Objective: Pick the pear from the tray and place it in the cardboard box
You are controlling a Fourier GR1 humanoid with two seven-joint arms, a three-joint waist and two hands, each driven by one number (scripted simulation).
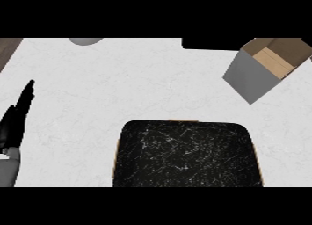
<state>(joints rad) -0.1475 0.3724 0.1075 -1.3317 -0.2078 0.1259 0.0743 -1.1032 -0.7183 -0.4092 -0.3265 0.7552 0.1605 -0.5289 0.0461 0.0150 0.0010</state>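
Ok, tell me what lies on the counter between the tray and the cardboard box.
Nothing visible: only bare counter separates the tray from the box at the upper right. No pear shows on the tray.

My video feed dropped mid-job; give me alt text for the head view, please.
A black tray sits low centre on the white counter, with no pear visible on it. An open cardboard box stands at upper right. The left hand rests open at the left edge, fingers up; the right hand is out of view.
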